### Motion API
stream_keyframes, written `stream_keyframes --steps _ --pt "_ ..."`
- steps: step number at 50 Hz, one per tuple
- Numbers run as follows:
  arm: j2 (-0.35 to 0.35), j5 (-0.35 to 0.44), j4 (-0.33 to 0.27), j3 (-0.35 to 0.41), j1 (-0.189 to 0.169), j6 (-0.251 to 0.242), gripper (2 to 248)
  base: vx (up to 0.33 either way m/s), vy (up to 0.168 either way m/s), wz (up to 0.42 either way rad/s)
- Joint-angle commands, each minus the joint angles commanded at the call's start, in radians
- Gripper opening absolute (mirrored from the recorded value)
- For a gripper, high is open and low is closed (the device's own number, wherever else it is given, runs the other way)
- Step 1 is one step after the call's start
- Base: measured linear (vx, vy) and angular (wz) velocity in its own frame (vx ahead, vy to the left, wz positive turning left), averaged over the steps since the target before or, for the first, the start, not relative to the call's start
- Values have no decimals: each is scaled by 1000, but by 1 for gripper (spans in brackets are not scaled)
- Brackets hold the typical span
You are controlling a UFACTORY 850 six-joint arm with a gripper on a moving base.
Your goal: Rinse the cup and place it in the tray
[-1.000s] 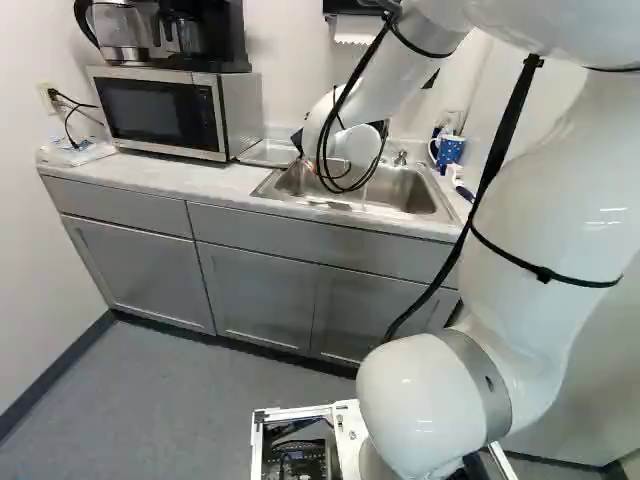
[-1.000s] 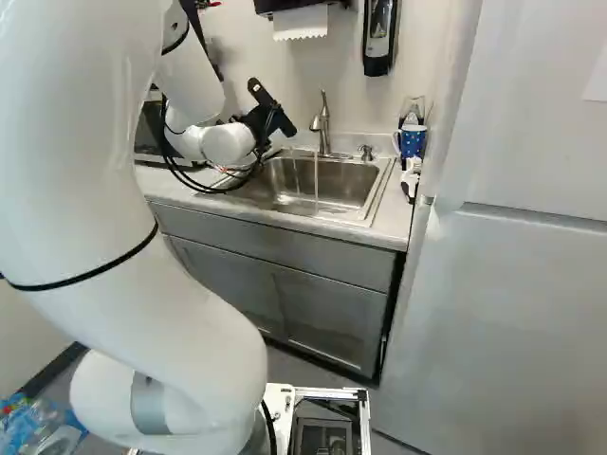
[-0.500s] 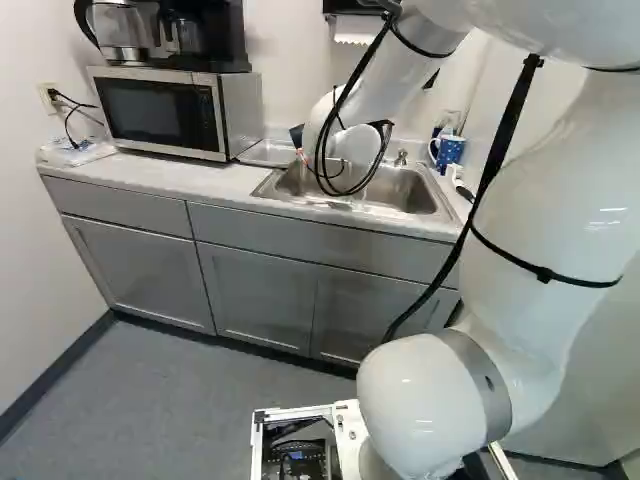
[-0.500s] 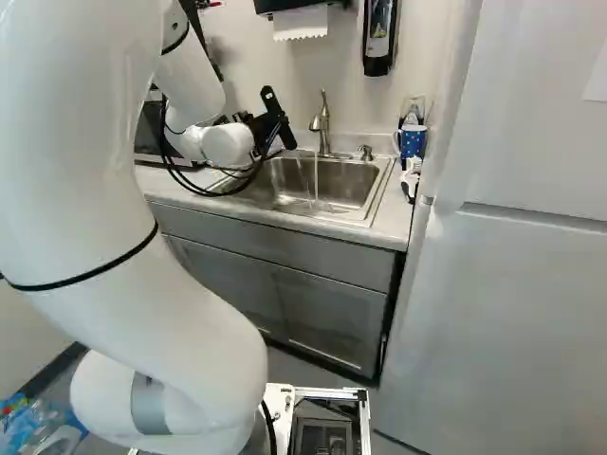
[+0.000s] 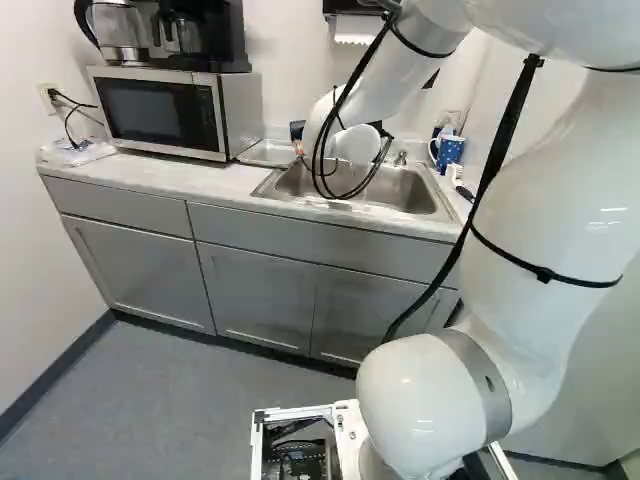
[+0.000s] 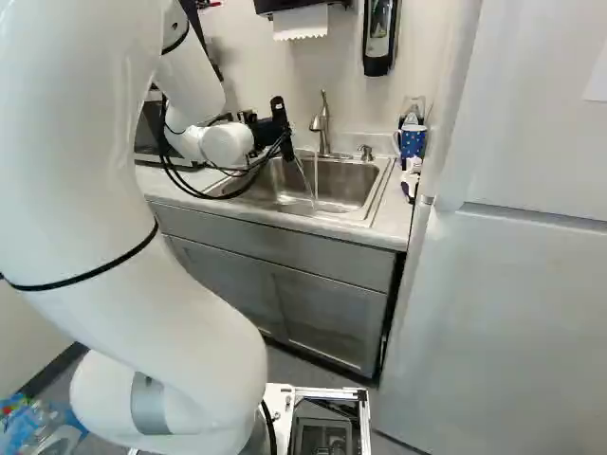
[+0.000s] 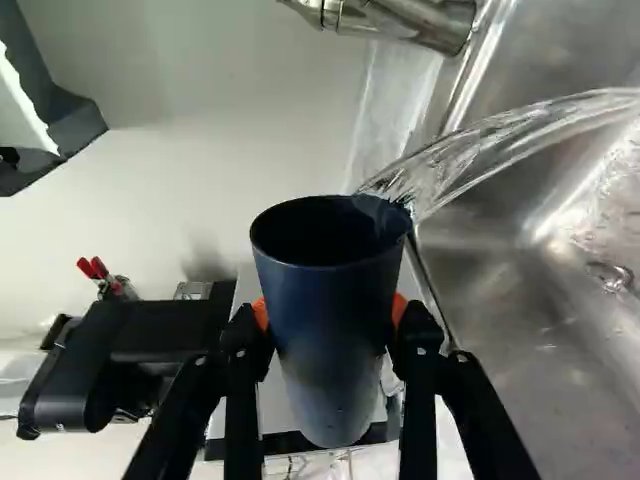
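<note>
The end effector [image 6: 276, 131] holds the dark blue cup [image 7: 330, 310] between its two fingers; the orange pads [image 7: 262, 314] bear on opposite sides of the cup wall. The cup is tilted, mouth lowered toward the sink [image 6: 353, 180]. Water [image 7: 500, 140] discharges over the rim of the cup and falls into the basin, ahead of and below the end effector.

The faucet [image 6: 323, 123] stands near the end effector, on the wall side of the sink, apart from the cup. A separate stream runs straight down from its spout. The metal tray [image 5: 268, 152] lies below and near the end effector, on the tabletop [image 5: 150, 176], between the microwave [image 5: 160, 110] and the sink.

The coffee maker [image 5: 205, 35] sits on the microwave, higher than the end effector. The spotted blue mug [image 6: 412, 142] is located across the sink from the end effector, well apart. The paper towel dispenser [image 6: 302, 6] and the soap dispenser [image 6: 377, 40] are mounted on the wall above end effector level.
</note>
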Motion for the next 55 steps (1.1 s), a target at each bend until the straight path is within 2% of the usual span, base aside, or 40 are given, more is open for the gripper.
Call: stream_keyframes --steps 55 --pt "0 0 0 0 0 578 125 0 0 0"
